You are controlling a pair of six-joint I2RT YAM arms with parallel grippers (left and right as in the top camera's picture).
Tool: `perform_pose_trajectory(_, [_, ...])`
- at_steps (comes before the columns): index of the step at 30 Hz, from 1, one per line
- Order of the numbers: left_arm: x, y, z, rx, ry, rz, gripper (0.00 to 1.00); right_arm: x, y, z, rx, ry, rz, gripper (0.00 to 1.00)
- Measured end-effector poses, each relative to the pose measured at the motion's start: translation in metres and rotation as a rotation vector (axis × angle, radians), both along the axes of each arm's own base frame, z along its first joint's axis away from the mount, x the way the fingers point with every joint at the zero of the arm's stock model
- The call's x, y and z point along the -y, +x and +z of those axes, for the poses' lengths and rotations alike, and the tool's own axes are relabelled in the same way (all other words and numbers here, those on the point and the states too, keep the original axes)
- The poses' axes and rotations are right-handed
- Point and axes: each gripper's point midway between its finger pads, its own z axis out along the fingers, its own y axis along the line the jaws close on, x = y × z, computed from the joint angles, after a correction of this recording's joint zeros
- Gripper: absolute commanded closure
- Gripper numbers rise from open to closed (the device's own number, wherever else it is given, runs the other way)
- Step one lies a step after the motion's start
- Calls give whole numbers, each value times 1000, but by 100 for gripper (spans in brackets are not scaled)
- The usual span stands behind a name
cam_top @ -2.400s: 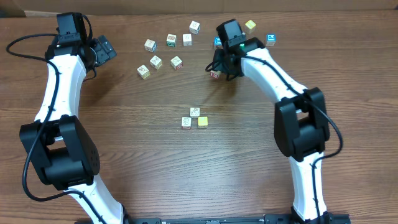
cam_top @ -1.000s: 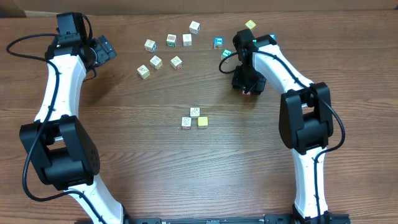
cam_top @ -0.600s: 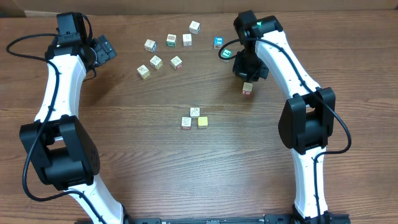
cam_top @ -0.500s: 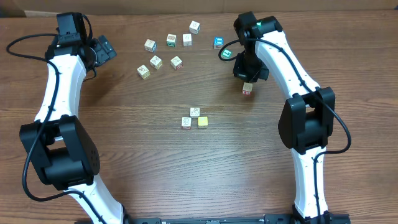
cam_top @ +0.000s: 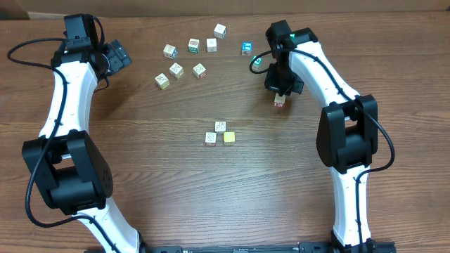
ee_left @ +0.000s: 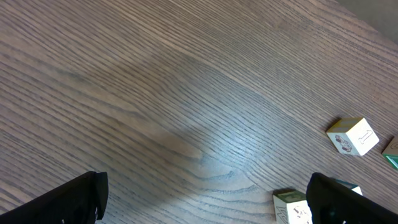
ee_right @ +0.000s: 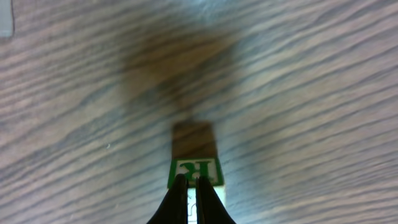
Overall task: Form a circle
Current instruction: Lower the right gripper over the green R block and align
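RIGHT ARM AT WORK: The right claw (ee_right: 191,194) is clenched, its tips pinched together with nothing between them. It points down at a single cube (cam_top: 280,102) that shows a green letter K to the wrist camera. Whether the tips touch the cube cannot be told.

The cube sits alone on the wood-grain surface (cam_top: 140,176). It is well apart from a tight clump of three small cubes: one whitish, one white with red marks, one yellow. The clump lies near the middle of the surface, nearer the arms' bases and toward the left arm.

Along the far side lies a loose scatter of similar cubes (cam_top: 194,45). A teal-marked cube (cam_top: 247,48) and a green-marked cube (cam_top: 256,62) lie closest to the right arm. At the far left the left claw (cam_top: 119,55) hangs released beside that scatter, fingers spread wide and gripping nothing.
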Motion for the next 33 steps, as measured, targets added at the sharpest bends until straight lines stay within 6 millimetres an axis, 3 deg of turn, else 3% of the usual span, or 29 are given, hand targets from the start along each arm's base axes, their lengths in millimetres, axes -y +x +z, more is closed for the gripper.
perform_pose_trajectory(7, [0, 0, 0, 0, 0, 0, 0, 12, 4, -8, 12, -12, -23, 96])
perform_pose_trajectory(16, [0, 0, 0, 0, 0, 0, 0, 12, 13, -8, 45, -4, -27, 96])
perform_pose_trajectory(26, [0, 0, 0, 0, 0, 0, 0, 21, -8, 0, -47, -24, -34, 96])
perform_pose_trajectory(33, [1, 0, 0, 0, 0, -1, 1, 4, -26, 0, -131, 82, 14, 96])
